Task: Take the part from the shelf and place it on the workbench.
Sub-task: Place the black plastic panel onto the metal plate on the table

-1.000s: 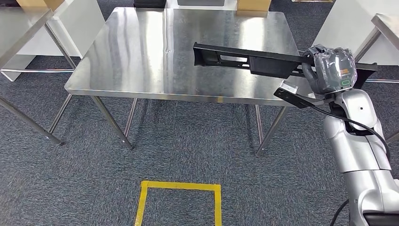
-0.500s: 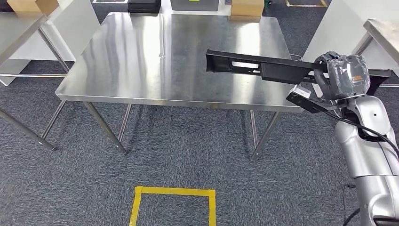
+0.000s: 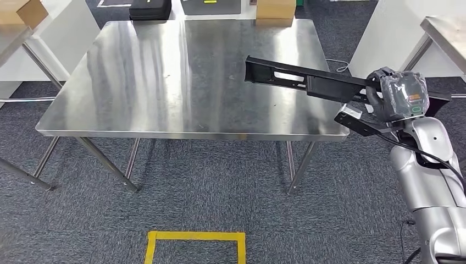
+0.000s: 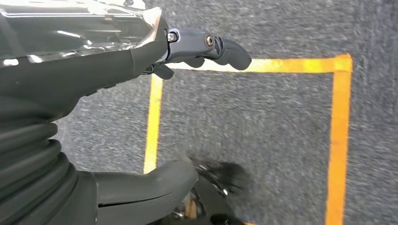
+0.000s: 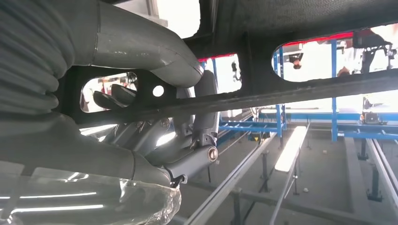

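Observation:
The part [image 3: 299, 80] is a long black plastic piece with slotted openings. My right hand [image 3: 400, 97] grips it near one end, and it hangs level above the right side of the steel workbench [image 3: 165, 82], its free end pointing toward the table's middle. In the right wrist view my fingers [image 5: 185, 133] wrap the part's black rail [image 5: 291, 91] from below. My left hand [image 4: 187, 112] hangs over the carpet with thumb and fingers apart and nothing in it.
A cardboard box [image 3: 276, 8] and a black case [image 3: 149, 9] sit past the workbench's far edge. Other steel tables stand at the left [image 3: 14, 41] and right [image 3: 446, 27]. A yellow tape square [image 3: 195, 237] marks the carpet in front of the workbench.
The whole picture has shifted, so the camera has moved and the workbench looks closer. My right hand still holds the part, which now reaches a little further over the tabletop.

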Robot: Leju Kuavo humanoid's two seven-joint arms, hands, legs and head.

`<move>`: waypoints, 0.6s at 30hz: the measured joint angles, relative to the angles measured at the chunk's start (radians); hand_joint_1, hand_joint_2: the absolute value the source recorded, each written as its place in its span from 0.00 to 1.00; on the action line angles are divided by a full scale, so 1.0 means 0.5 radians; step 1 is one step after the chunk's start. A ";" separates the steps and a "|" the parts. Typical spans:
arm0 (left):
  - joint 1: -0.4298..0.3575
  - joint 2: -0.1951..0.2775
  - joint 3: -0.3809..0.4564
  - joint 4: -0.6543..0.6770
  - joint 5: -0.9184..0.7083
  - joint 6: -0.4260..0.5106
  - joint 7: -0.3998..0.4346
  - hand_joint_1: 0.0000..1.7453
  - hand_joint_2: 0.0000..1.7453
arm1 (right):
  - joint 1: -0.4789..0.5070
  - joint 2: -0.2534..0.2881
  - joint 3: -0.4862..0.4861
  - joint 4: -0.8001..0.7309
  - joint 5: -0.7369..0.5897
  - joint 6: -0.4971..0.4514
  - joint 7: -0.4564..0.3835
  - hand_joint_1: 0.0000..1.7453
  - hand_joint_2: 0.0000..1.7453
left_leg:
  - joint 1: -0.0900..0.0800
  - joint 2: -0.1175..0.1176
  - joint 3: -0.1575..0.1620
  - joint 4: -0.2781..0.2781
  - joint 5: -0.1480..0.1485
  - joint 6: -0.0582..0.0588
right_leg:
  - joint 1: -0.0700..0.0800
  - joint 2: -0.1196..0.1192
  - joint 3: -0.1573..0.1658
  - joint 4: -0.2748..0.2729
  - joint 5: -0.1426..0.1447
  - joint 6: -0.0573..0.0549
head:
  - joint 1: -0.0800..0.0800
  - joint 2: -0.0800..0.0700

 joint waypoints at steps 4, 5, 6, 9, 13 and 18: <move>0.009 0.001 -0.001 0.000 -0.001 0.001 0.000 0.00 1.00 | 0.005 0.005 -0.001 0.004 0.000 -0.018 -0.002 1.00 1.00 | -0.031 -0.049 0.102 -0.164 0.148 0.065 | 0.031 0.021 0.070 -0.004 -0.030 0.026 | 0.006 0.000; 0.006 -0.002 -0.001 0.000 -0.003 0.001 0.002 0.00 1.00 | 0.004 0.001 -0.005 0.002 0.000 -0.025 -0.001 1.00 1.00 | -0.029 -0.046 0.136 -0.183 0.144 0.061 | 0.035 0.016 0.054 0.047 -0.023 0.033 | 0.006 0.000; 0.002 -0.004 -0.001 0.000 -0.004 0.001 0.005 0.00 1.00 | 0.004 -0.003 -0.008 0.002 0.000 -0.033 -0.001 1.00 1.00 | -0.026 -0.044 0.170 -0.195 0.134 0.058 | 0.037 0.008 0.008 0.130 -0.021 0.038 | 0.006 0.000; -0.008 -0.009 -0.001 0.000 -0.008 -0.001 0.015 0.00 1.00 | 0.022 -0.006 -0.012 0.001 0.003 -0.053 0.006 1.00 1.00 | -0.023 -0.041 0.238 -0.207 0.082 0.049 | 0.030 -0.012 -0.240 0.486 -0.112 0.028 | 0.004 0.000; -0.005 -0.021 -0.001 0.000 -0.012 0.006 0.014 0.00 1.00 | 0.071 -0.006 -0.015 -0.002 0.017 -0.056 0.021 1.00 1.00 | -0.019 -0.048 0.351 -0.203 -0.011 0.025 | 0.007 -0.018 -0.369 0.382 -0.145 0.090 | 0.004 0.000; -0.002 -0.021 0.000 0.000 -0.021 0.043 0.000 0.00 1.00 | 0.075 0.007 -0.016 0.011 0.047 -0.011 0.048 1.00 1.00 | -0.029 -0.054 0.407 -0.152 -0.136 -0.016 | 0.005 -0.042 -0.293 0.009 0.250 0.087 | 0.004 0.000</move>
